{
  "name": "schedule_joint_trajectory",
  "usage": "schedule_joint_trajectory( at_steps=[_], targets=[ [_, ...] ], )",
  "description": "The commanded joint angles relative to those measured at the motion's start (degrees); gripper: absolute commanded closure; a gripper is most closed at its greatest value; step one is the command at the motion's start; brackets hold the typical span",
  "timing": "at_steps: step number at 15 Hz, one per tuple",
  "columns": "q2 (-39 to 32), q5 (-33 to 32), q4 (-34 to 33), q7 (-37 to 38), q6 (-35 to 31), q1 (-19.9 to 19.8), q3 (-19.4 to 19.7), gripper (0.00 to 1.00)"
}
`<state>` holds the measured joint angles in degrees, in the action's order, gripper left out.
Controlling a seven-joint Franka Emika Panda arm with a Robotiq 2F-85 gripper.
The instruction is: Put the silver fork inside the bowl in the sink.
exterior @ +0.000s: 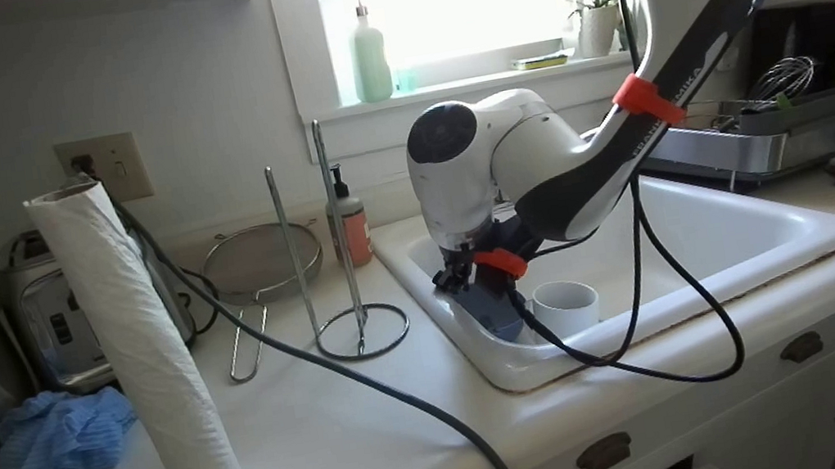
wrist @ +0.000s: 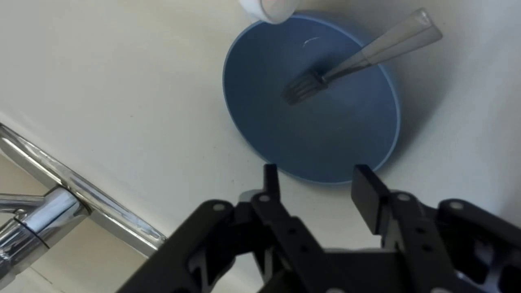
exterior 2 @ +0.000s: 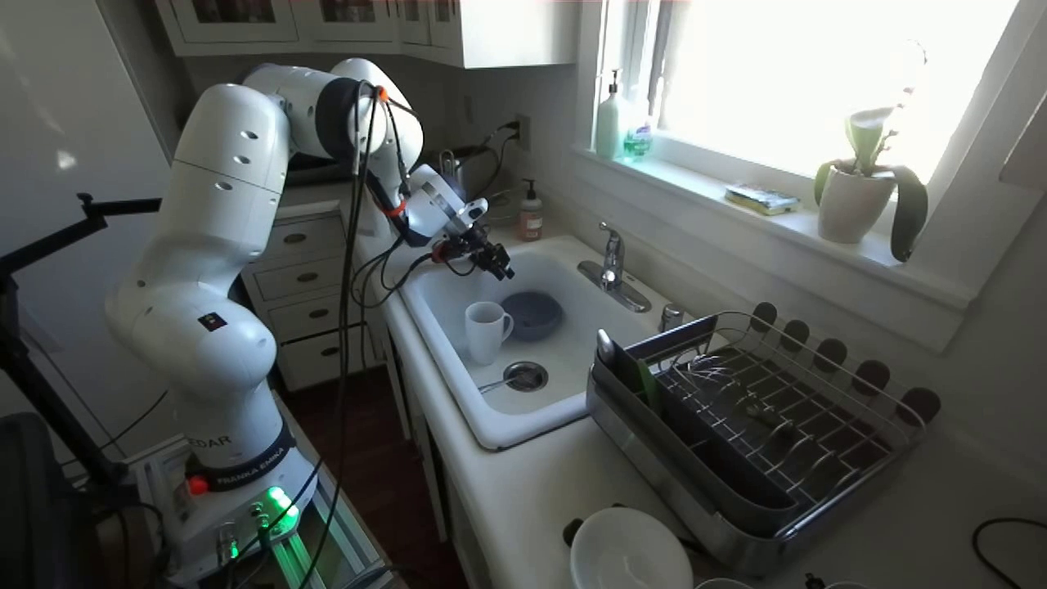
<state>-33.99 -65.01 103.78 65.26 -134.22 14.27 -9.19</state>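
In the wrist view the blue bowl [wrist: 325, 130] stands on the white floor of the sink [exterior 2: 523, 427]. The silver fork [wrist: 346, 67] leans in it, tines down inside and its shiny handle sticking out past the rim. My gripper [wrist: 316, 167] is open, the fingers apart with nothing between them, and the fingertips overlap the bowl's near edge in that view, clear of the fork. An exterior view puts the gripper [exterior 2: 502, 272] above the bowl [exterior 2: 532, 316]; the fork cannot be made out there.
A white mug [exterior 2: 487, 331] stands right beside the bowl. Near the drain [exterior 2: 526, 376] lies a thin metal utensil [exterior 2: 494, 384]. The chrome faucet [exterior 2: 612, 266] rises at the sink's back edge. A dish rack [exterior 2: 654, 466] and a soap bottle [exterior 2: 530, 219] stand on the counter.
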Motion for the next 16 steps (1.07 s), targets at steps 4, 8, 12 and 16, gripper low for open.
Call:
schedule_joint_trajectory(
  at_steps=[4, 8, 12, 16],
  targets=[
    [8.0, 2.6, 7.1, -2.5, -2.1, -0.4, 0.8, 0.00],
    [15.5, 6.6, 11.4, -9.1, -4.9, -2.9, 0.2, 0.00],
    [23.4, 15.5, 19.5, -24.9, -16.2, -8.2, 0.5, 0.00],
    [31.7, 28.6, 28.3, -38.5, -27.5, -13.9, -0.5, 0.00]
  ],
)
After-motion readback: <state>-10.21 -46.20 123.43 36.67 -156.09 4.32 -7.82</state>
